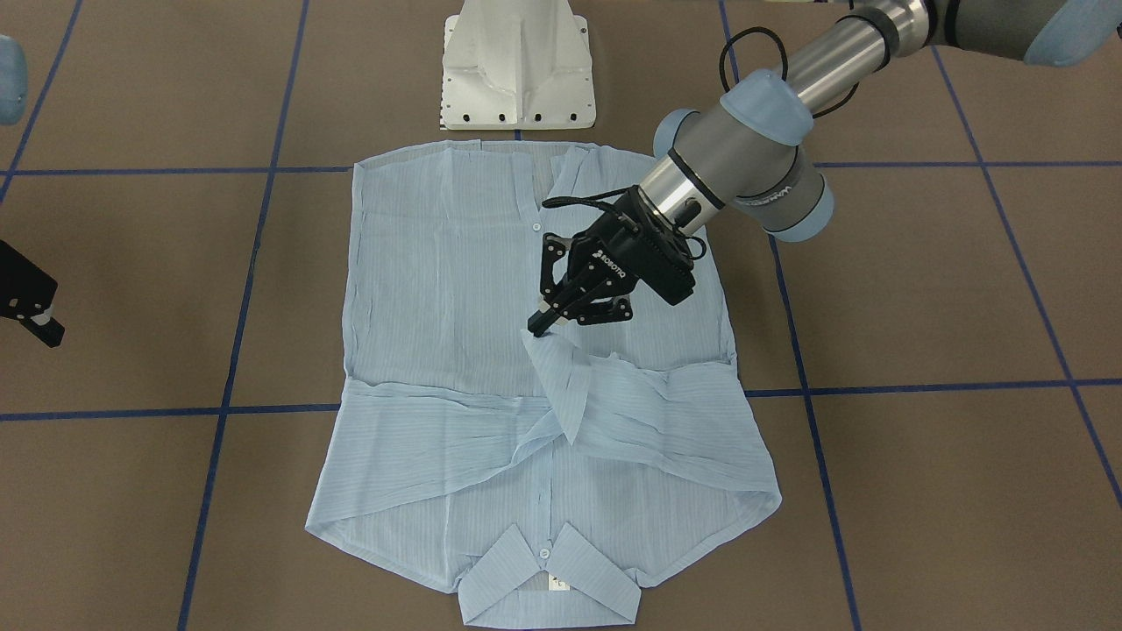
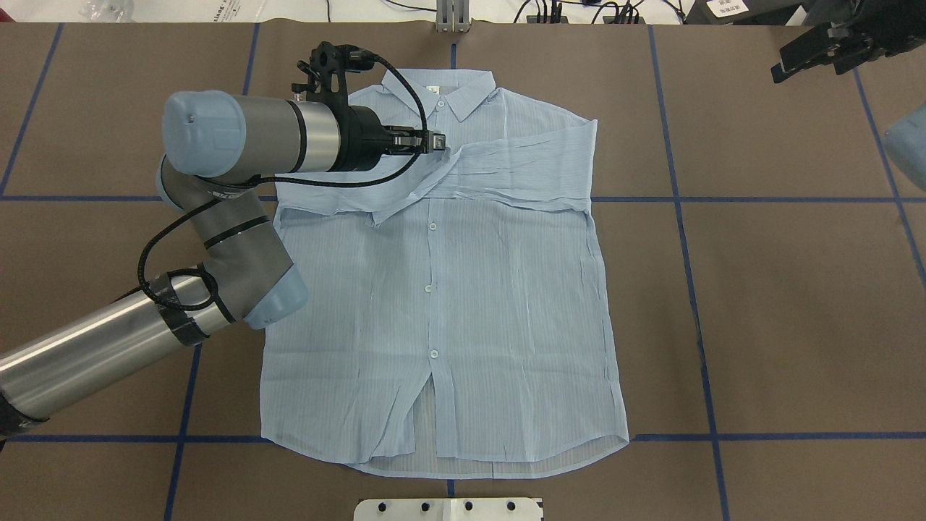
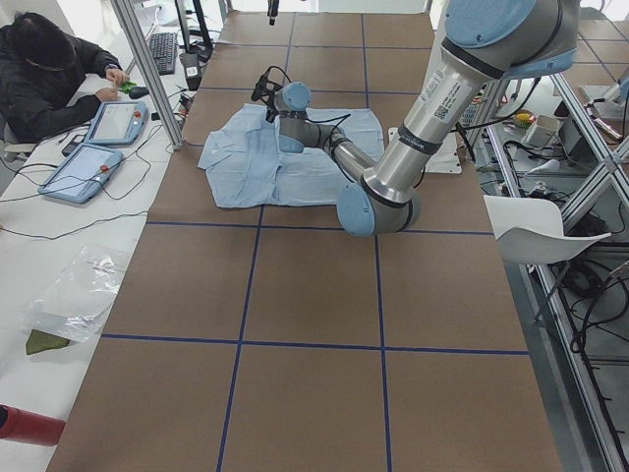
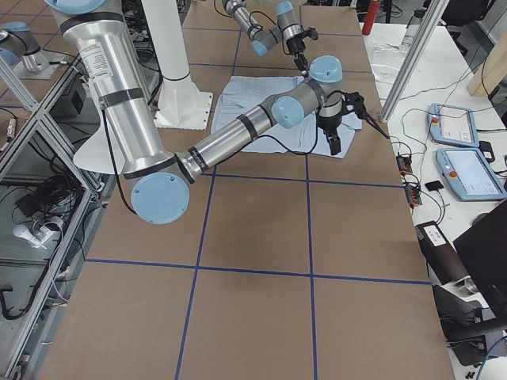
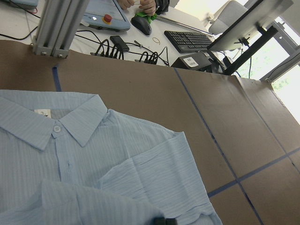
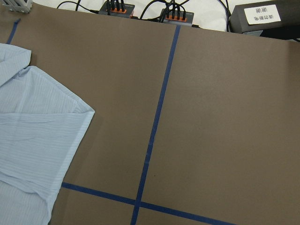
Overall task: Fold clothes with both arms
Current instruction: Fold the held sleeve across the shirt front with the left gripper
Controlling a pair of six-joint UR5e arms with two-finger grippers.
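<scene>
My left claw (image 1: 537,328) is pinched narrow on the cuff end of the sleeve (image 1: 649,412). It holds the cuff across the blue shirt (image 1: 438,280), just below the collar (image 1: 548,583), to lie over the other sleeve (image 1: 421,421). The shirt lies flat, buttons up. The front view shows the pinch, which the overhead view foreshortens. My right claw (image 2: 817,49) hangs well away from the collar, and it is open.

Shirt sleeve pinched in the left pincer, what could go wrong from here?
The left pincer grips the sleeve by its lifted tip; rising without opening could drag it back off the shirt. That sleeve crosses the other folded sleeve, so a tug may shift both. The thin cloth is creased there and may set down bunched.
</scene>
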